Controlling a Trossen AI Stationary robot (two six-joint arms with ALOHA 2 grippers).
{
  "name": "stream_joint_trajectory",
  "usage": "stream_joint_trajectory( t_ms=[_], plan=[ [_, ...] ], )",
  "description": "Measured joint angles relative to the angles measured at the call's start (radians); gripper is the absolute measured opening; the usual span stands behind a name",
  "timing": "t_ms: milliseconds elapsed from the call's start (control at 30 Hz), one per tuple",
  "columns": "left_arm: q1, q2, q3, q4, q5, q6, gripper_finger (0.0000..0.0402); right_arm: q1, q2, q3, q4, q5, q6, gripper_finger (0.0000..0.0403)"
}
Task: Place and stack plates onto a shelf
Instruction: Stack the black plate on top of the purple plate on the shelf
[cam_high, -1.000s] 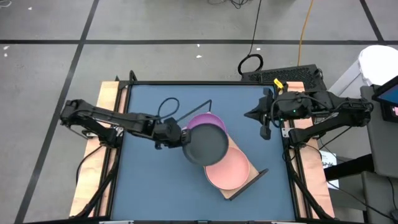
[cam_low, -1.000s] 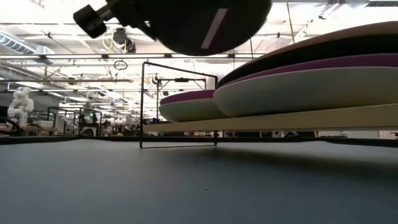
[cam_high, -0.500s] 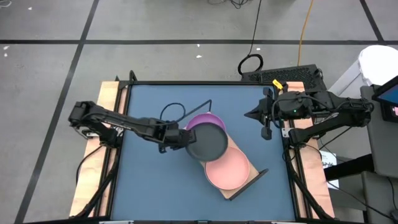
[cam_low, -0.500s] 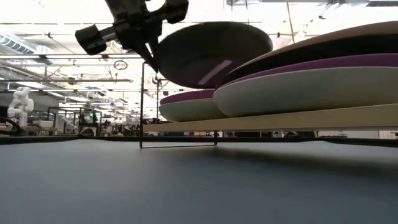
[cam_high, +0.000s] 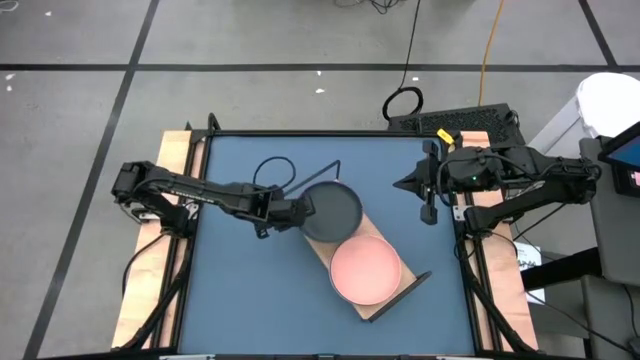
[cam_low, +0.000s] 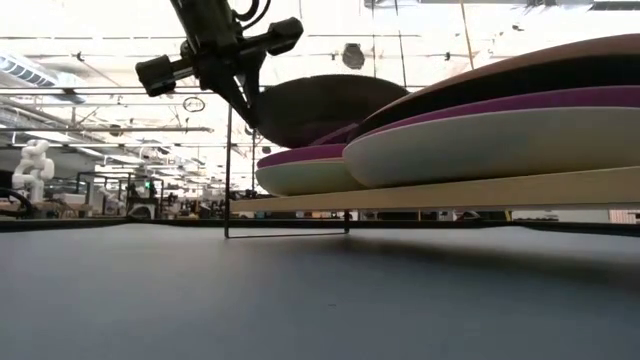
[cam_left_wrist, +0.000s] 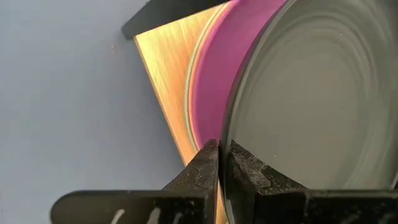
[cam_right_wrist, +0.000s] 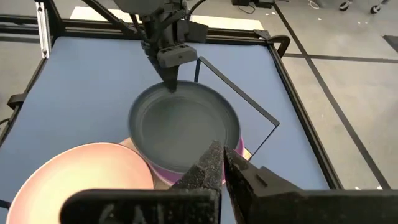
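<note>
My left gripper is shut on a black plate that covers a purple plate on the far end of the shelf. In the low view the black plate slants over the far stack, whose purple plate lies on a pale one. A pink plate tops the near stack, where black, purple and pale green plates show beneath it. My right gripper hangs shut and empty at the table's right edge. My left gripper pinches the black plate's rim between its two fingers, on the side toward the table's left. The fingers slant down from the left. The plate is tilted: the held side is up, and the opposite side is down at the purple plate.
The shelf's thin black wire frame stands upright at the far end, right behind the black plate, and shows in the low view as a rectangle. Bare blue table top lies to the left and near side.
My left gripper has come down and gone toward the far edge with the black plate. The plate, earlier high and overlapping the pink plate, now covers the purple plate on the far stack and has sunk down onto it on its far side.
</note>
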Motion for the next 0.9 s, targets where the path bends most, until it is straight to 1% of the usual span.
stream_joint_trajectory(
  t_ms=[133, 267, 333, 700, 900],
  plan=[
    [0.009, 0.0, 0.0, -0.02, -0.006, -0.005, 0.0026, 0.0, 0.0, 0.0, 0.001, 0.001, -0.006, 0.0],
    [0.009, 0.0, -0.004, -0.065, -0.047, -0.054, 0.0029, 0.0, 0.0, 0.0, 0.001, 0.002, -0.006, 0.0],
    [0.014, 0.0, -0.016, -0.051, -0.065, -0.075, 0.0029, 0.0, 0.0, 0.0, 0.001, 0.003, -0.006, 0.0],
    [0.018, 0.0, -0.018, -0.034, -0.074, -0.069, 0.0032, 0.0, 0.0, 0.0, 0.001, 0.003, -0.006, 0.0],
    [0.005, 0.0, -0.018, 0.053, -0.136, -0.034, 0.0032, 0.0, 0.0, 0.0, 0.001, 0.003, -0.006, 0.0]
  ],
)
